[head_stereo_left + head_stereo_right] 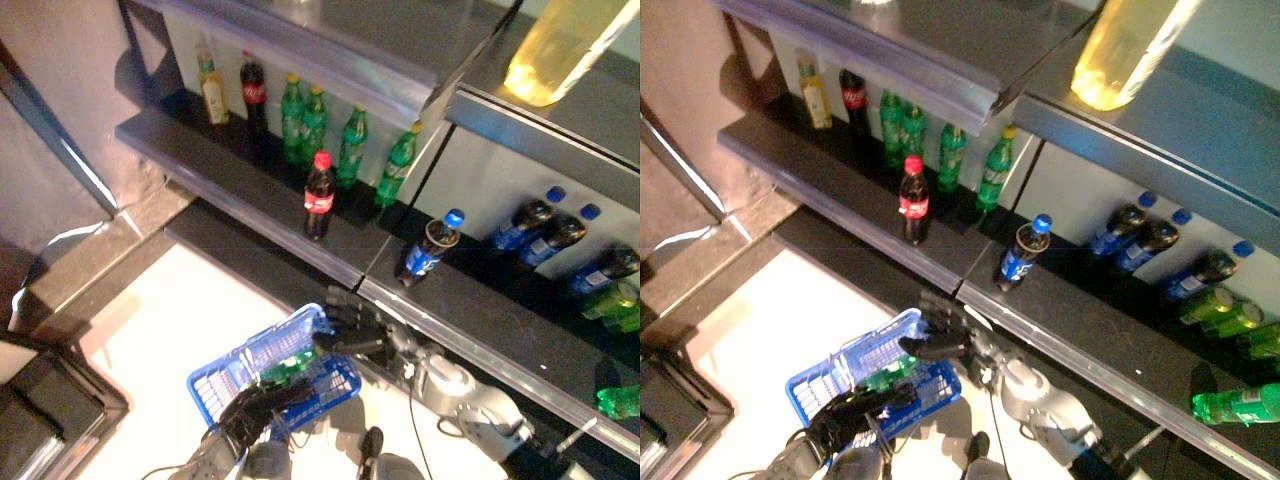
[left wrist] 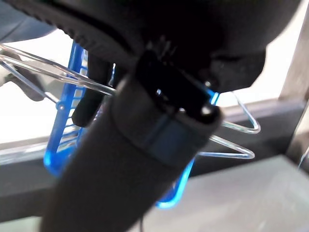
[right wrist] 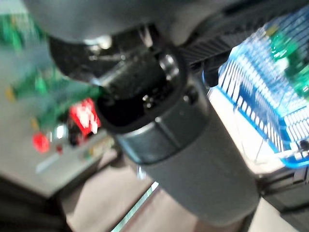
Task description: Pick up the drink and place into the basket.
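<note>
1. The blue wire basket point(image 1: 262, 370) sits low in the frame, just left of centre, over a bright white floor point(image 1: 170, 320).
2. A green drink bottle point(image 1: 288, 364) lies on its side inside the basket, towards its right end.
3. The left hand point(image 1: 255, 408) comes up from the bottom edge, its dark fingers curled round the basket's near rim and thin metal handle point(image 2: 236, 126); the left wrist view shows the wire loops passing close by the hand.
4. The right hand point(image 1: 350, 328) hangs at the basket's upper right corner, fingers spread open over the rim; it grips nothing.
5. A dark grey shelf point(image 1: 230, 180) runs as a diagonal from the upper left to the lower right of the frame, with a second shelf point(image 1: 330, 50) above it.
6. At the upper left of the lower shelf stand a yellow-capped pale bottle point(image 1: 212, 90) and a dark cola bottle point(image 1: 253, 93), then a row of green bottles point(image 1: 318, 125).
7. A red-capped cola bottle point(image 1: 319, 195) stands alone near the shelf's front edge, at centre frame.
8. Right of it a blue-capped dark bottle point(image 1: 430, 246) stands apart, and more blue-capped bottles point(image 1: 540, 228) cluster further right.
9. More green bottles point(image 1: 620, 400) lie at the right edge.
10. A yellowish translucent container point(image 1: 560, 45) rests at the upper right.
11. A pinkish-brown wall point(image 1: 70, 90) fills the upper left.
</note>
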